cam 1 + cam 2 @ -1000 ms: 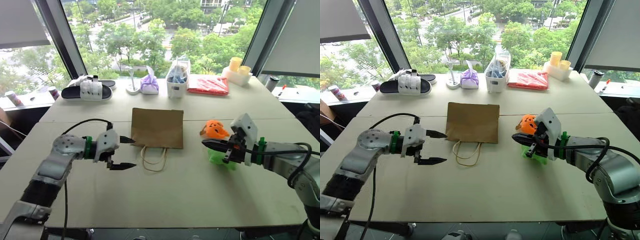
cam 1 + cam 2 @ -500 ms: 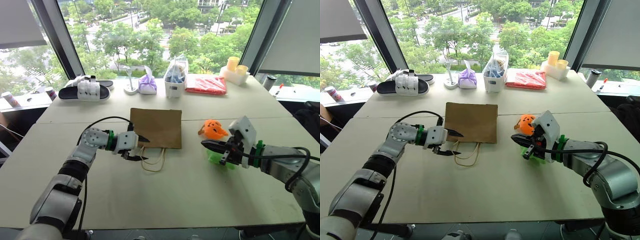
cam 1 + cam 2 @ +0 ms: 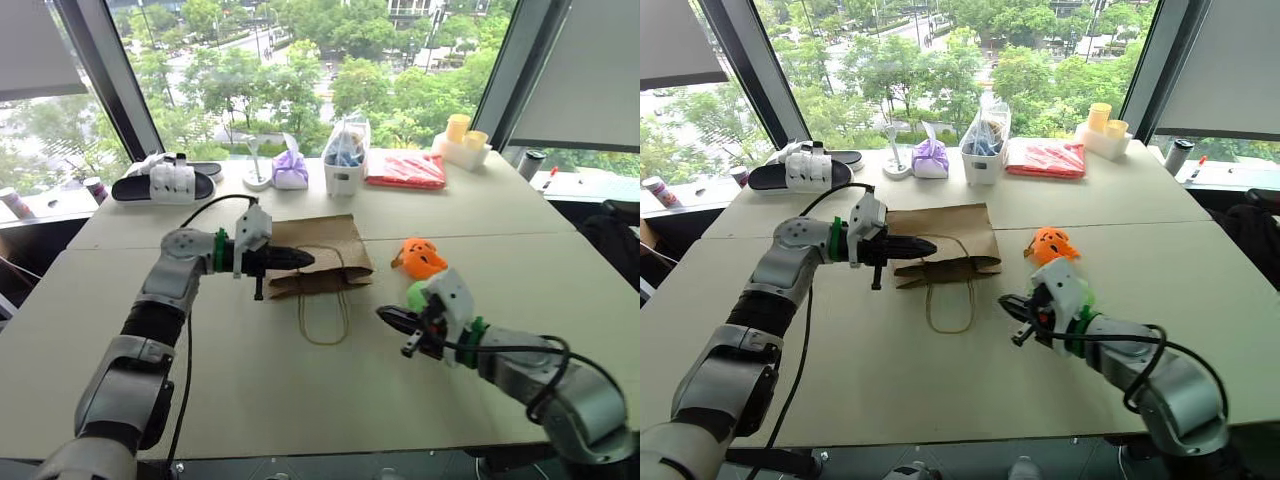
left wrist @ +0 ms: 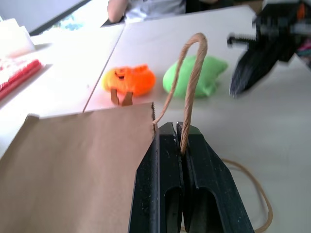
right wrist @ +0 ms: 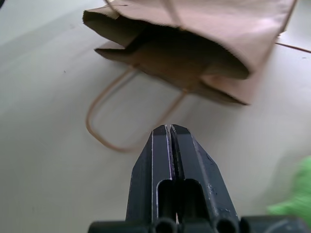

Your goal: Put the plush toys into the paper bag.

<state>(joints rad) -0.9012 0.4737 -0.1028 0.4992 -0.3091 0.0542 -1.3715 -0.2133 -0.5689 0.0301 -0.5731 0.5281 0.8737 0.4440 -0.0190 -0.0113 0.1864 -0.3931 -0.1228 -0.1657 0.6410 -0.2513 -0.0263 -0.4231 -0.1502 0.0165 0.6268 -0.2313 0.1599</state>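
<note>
From the head views I cannot see much of the green toy (image 3: 417, 294): the right arm covers its lower half, and only a rounded lime patch shows behind the wrist. The contents of the white tub (image 3: 340, 176) at the far edge are hard to make out beyond something blue. Count: two plush toys, one bag (image 3: 318, 256), two cord handles. The orange toy (image 3: 422, 257) is pumpkin-shaped, soft, with dark face marks; it sits on the bench (image 3: 300, 400) just right of the bag, with the green toy close in front of it; both are outside the bag. The bag is plain brown kraft paper, creased, lying mid-bench with its mouth toward me and lifted partly open; the right wrist view shows a dark hollow inside. One beige cord handle (image 3: 325, 317) lies flat in a loop on the bench. My left end effector (image 3: 296, 260) is clenched on the other handle (image 4: 189, 73), the twisted cord rising between its black fingers at the bag's upper lip. My right end effector (image 3: 387, 318) is clamped shut on nothing, low over the bench, pointing at the bag's mouth. Further back: a slipper (image 3: 160, 183), a purple pouch (image 3: 290, 170), a red packet (image 3: 405, 169), yellow cups (image 3: 458, 128).
</note>
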